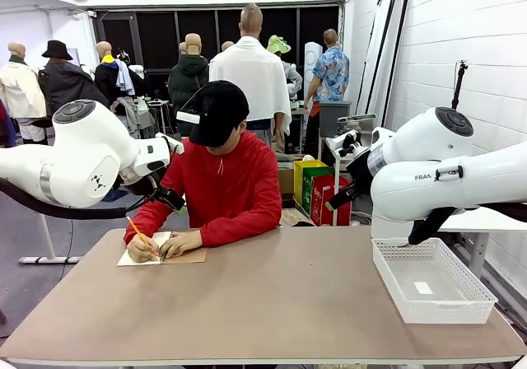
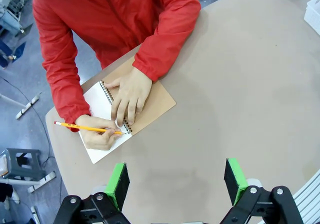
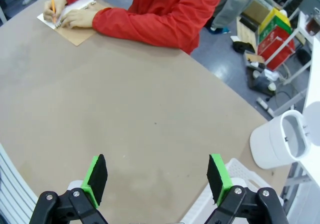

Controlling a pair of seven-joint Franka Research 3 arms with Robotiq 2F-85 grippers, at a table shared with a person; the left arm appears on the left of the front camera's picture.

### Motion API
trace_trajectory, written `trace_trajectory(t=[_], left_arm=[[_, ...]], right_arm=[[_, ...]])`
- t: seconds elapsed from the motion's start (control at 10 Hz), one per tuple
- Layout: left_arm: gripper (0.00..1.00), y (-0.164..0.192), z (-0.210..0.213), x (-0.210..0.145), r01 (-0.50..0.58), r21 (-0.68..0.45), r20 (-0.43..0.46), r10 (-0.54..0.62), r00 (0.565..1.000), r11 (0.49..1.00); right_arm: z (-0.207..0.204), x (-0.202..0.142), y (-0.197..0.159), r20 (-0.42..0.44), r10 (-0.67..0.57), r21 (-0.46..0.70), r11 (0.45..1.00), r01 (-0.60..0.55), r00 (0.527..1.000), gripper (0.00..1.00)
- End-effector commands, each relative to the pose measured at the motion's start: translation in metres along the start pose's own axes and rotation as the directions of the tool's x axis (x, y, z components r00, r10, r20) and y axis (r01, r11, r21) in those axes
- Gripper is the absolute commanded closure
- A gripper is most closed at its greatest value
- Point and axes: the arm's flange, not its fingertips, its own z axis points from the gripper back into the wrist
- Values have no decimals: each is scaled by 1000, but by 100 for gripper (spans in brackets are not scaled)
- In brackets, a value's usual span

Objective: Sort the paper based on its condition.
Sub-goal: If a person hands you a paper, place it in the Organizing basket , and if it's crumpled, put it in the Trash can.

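Left gripper (image 2: 176,180) hangs over the bare counter (image 1: 272,303), jaws wide, nothing between the green pads; right gripper (image 3: 157,178) likewise, jaws spread and empty. At about ten o'clock on the counter in the front view, a person writes with an orange pencil (image 2: 87,129) on the white page (image 2: 95,100) of a spiral notebook (image 2: 157,101), the other hand (image 2: 130,91) flat across the binding. A white basket (image 1: 445,307) sits at four o'clock, well apart from the page.

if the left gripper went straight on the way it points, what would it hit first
The left gripper would probably meet the bare table first, short of the notebook; depth is unclear.
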Motion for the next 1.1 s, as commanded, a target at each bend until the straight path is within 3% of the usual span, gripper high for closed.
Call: trace_trajectory(t=[0.0,1.0], left_arm=[[0,-1,0,0,5,-2,-1,-5,1000,1000],[0,-1,0,0,5,-2,-1,-5,1000,1000]], right_arm=[[0,0,-1,2,-1,0,1000,1,1000,0],[0,0,-1,2,-1,0,1000,1,1000,0]])
